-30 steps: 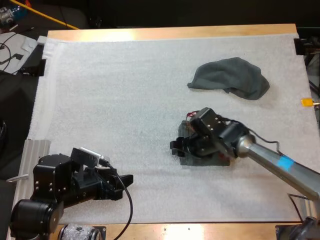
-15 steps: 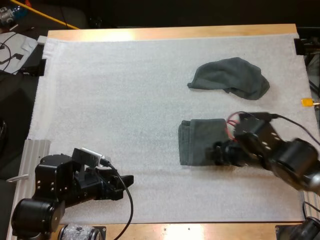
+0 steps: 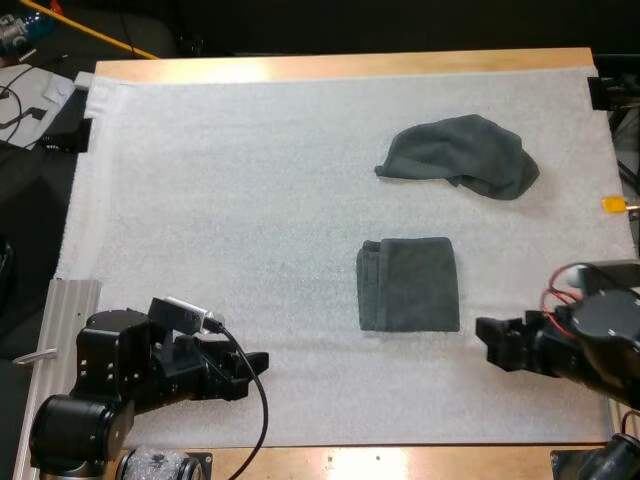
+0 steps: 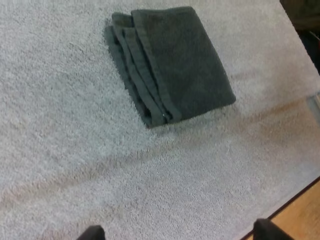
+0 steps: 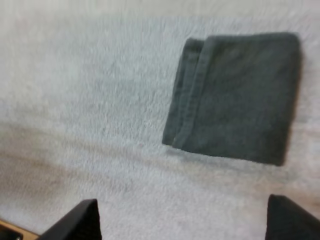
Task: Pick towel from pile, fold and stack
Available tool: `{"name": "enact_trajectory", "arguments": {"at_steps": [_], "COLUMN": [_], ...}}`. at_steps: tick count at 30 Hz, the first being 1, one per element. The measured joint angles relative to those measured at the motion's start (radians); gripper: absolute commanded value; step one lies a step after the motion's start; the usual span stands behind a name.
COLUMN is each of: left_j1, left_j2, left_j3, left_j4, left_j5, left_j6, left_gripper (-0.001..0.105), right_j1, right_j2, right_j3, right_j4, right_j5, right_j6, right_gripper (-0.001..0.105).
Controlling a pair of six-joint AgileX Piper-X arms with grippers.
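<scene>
A folded dark grey-green towel (image 3: 408, 284) lies flat on the white mat (image 3: 250, 180), right of centre. It also shows ahead of my left fingers as the folded towel (image 4: 170, 62) and ahead of my right fingers as the folded towel (image 5: 235, 95). A crumpled towel (image 3: 458, 155) sits behind it toward the far right. My right gripper (image 3: 492, 340) hovers to the right of the folded towel, open and clear of it; its fingertips (image 5: 80, 220) stand wide apart. My left gripper (image 3: 250, 362) rests near the front left, open, fingertips (image 4: 92, 233) apart over bare mat.
The mat's front edge and the wooden table strip (image 3: 400, 462) lie close in front of both grippers. A ribbed metal plate (image 3: 72, 297) sits at the mat's left front. Cables and clutter lie off the table's far left corner.
My right gripper has let go of the folded towel and drawn back right and toward the front edge. The towel now lies uncovered and flat. The left arm stayed put.
</scene>
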Motion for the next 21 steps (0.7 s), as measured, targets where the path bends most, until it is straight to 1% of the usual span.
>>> {"name": "enact_trajectory", "arguments": {"at_steps": [3, 5, 6, 10, 12, 13, 17, 19, 21], "left_j1": [0.000, 0.000, 0.002, 0.002, 0.002, 0.002, 0.002, -0.006, -0.020], "left_j2": [0.000, 0.000, 0.000, 0.046, 0.066, 0.118, 0.143, 0.201, 0.252], "left_j3": [0.000, -0.004, -0.006, -0.010, -0.012, -0.012, -0.012, -0.013, -0.013], "left_j4": [-0.014, -0.033, -0.047, -0.127, -0.145, -0.188, -0.202, -0.239, -0.265], "left_j5": [0.000, 0.000, 0.000, 0.000, 0.000, 0.000, 0.026, 0.052, 0.057], "left_j6": [-0.003, -0.011, -0.018, -0.067, -0.074, -0.091, -0.094, -0.098, -0.101], "left_gripper": [0.061, 0.070, 0.071, 0.071, 0.071, 0.071, 0.071, 0.071, 0.071], "right_j1": [0.000, 0.000, 0.000, 0.000, 0.000, 0.000, 0.000, 0.000, 0.000], "right_j2": [-0.045, -0.055, -0.058, -0.055, -0.055, -0.055, -0.055, -0.055, -0.055], "right_j3": [-0.002, -0.002, -0.002, -0.002, -0.002, -0.002, -0.002, -0.002, -0.002], "right_j4": [0.033, 0.045, 0.050, 0.063, 0.065, 0.068, 0.068, 0.068, 0.068], "right_j5": [0.031, 0.051, 0.062, 0.092, 0.096, 0.101, 0.101, 0.101, 0.101], "right_j6": [0.000, 0.000, 0.000, 0.000, 0.000, 0.000, 0.000, 0.000, 0.000], "right_gripper": [0.065, 0.065, 0.065, 0.065, 0.065, 0.065, 0.066, 0.066, 0.065]}}
